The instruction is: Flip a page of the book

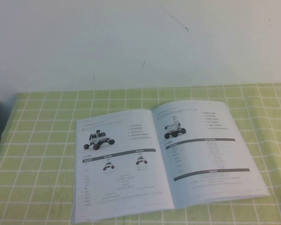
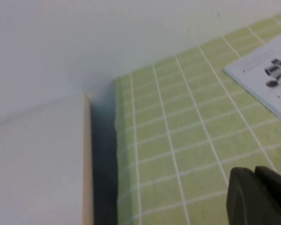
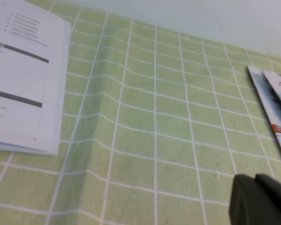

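The book (image 1: 164, 159) lies open and flat on the green checked cloth, in the middle of the high view. Its left page (image 1: 117, 164) shows a wheeled robot photo and a table. Its right page (image 1: 206, 154) shows another robot photo and a spec table. Neither gripper shows in the high view. My left gripper (image 2: 255, 172) is shut and empty over bare cloth, well to the left of the book's corner (image 2: 271, 79). My right gripper (image 3: 255, 178) is shut and empty over the cloth, to the right of the book's right page (image 3: 18, 79).
The tablecloth (image 1: 37, 154) covers the table up to a white wall. A pale board or box (image 2: 37, 159) stands off the table's left edge, across a dark gap. Other glossy printed sheets (image 3: 276, 103) lie to the right of the book.
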Controlling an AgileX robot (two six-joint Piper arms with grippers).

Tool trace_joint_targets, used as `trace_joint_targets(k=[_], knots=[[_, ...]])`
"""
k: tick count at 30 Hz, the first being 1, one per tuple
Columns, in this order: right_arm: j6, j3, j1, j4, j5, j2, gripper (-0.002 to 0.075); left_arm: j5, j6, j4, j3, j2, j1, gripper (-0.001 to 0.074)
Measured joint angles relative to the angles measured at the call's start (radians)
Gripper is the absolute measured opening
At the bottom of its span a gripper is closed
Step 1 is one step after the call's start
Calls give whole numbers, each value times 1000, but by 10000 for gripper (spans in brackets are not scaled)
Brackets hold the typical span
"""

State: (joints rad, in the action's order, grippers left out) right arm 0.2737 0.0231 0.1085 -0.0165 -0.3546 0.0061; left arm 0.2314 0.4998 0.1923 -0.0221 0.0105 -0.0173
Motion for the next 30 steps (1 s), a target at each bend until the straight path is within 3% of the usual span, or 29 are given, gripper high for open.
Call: trace_joint_targets(k=[6, 12, 15, 30], knots=[[0, 0, 0, 0, 0, 0, -3, 75, -98, -2, 0, 0, 37, -4], [0, 0, 0, 0, 0, 0, -3, 75, -578, -95, 0, 1, 65, -4], [0, 0, 0, 0, 0, 0, -3, 75, -700, -156, 0, 1, 65, -4], [0, 0, 0, 0, 0, 0, -3, 75, -720, -158, 0, 1, 65, -4]])
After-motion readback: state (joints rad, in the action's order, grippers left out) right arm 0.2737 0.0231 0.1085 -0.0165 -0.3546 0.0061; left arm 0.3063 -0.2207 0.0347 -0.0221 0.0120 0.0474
